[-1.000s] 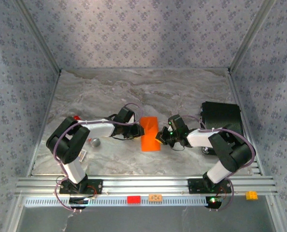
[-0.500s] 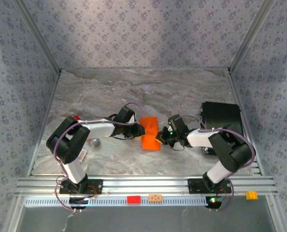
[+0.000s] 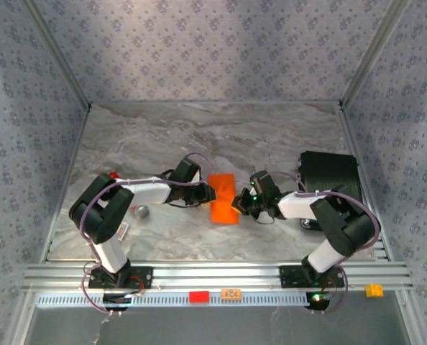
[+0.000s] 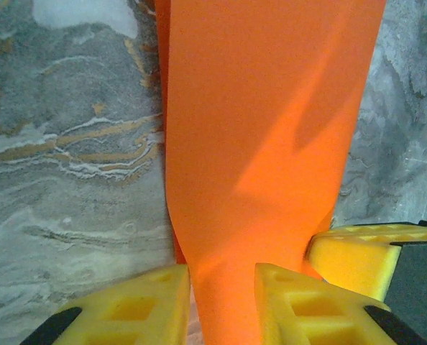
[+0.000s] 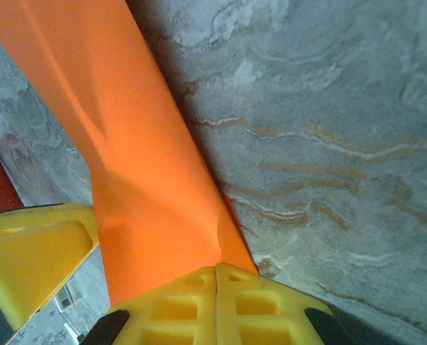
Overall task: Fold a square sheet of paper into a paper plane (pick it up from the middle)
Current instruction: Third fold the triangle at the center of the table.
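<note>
We found the paper [image 3: 224,199] on the table [image 3: 221,136], between the left gripper [image 3: 210,194] and the right gripper [image 3: 236,204], with a box [image 3: 330,172] farther right.

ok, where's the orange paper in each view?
Top external: orange paper mid-frame, just below centre.
Left wrist: paper runs down the centre, top edge to bottom.
Right wrist: paper left side, slanting from upper left to bottom centre.
Shared landmark: grey marbled table beneath it.

Patterned walls [image 3: 199,43], marble tabletop [image 3: 199,129]

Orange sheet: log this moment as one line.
sheet: folded rectangle, mid-table | left gripper: partly open around sheet | right gripper: shut on sheet
</note>
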You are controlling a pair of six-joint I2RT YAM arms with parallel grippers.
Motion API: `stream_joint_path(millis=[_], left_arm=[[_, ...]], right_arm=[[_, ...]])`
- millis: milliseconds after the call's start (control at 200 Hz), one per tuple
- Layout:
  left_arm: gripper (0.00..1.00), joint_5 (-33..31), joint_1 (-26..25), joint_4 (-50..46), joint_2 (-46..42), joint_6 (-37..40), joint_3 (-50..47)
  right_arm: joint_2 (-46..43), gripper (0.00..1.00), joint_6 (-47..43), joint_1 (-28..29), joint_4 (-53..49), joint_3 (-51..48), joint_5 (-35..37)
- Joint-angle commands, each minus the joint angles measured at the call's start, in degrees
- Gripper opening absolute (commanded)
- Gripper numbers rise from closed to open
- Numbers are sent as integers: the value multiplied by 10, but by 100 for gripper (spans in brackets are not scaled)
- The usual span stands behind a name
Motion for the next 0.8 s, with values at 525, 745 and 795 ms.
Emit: stream_joint_path(millis=[525,745,795], left_arm=[[25,18,-1,64,-2,-65,-32],[24,26,0,80,1,-68,-36],[24,26,-1,85,0,-71,-38]], right_arm=[[0,8,11,-2,-59,-19,39],[1,8,12,-2,-57,-20,38],[0,8,12,-2,-57,-20,38]])
